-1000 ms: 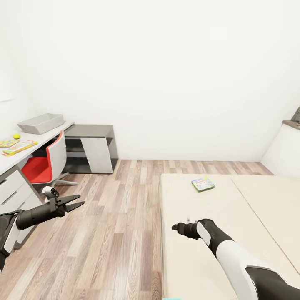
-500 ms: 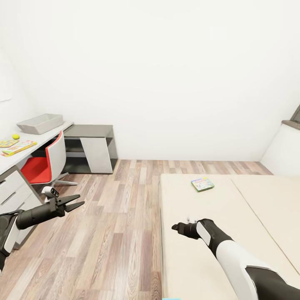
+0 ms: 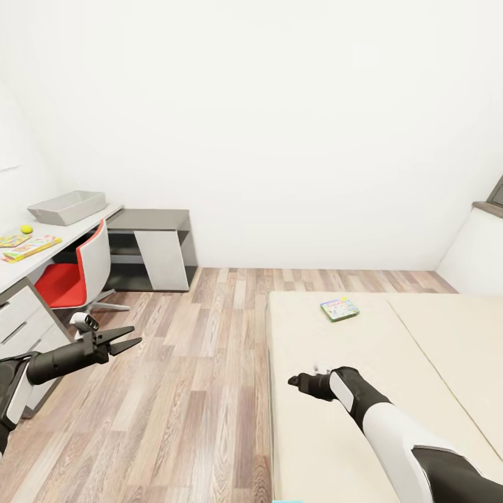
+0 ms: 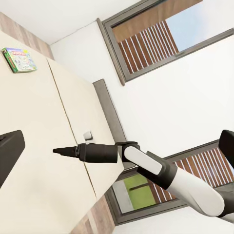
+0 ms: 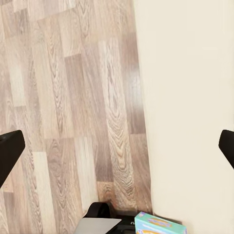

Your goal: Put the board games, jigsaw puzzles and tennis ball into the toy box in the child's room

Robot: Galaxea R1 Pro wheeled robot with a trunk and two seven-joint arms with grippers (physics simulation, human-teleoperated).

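Green-bordered board game (image 3: 340, 309) flat on bed (image 3: 307, 433); toy box (image 3: 68, 207), tennis ball (image 3: 26, 228) and jigsaw puzzles on table (image 3: 14, 269); left end effector (image 3: 126, 339) empty, fingers parted over floor; right end effector (image 3: 295, 382) empty, spread wide.

A child's bedroom in a home: a low cream two-section bed (image 3: 391, 391), wood-plank floor (image 3: 188, 391), a red-seated swivel chair (image 3: 73, 276) (tucked at a long light grey worktop (image 3: 66, 234)) and slatted brown shutters (image 4: 146, 36).

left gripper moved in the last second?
No. The left gripper hangs open at the same spot over the wood floor, same offset from the red chair.
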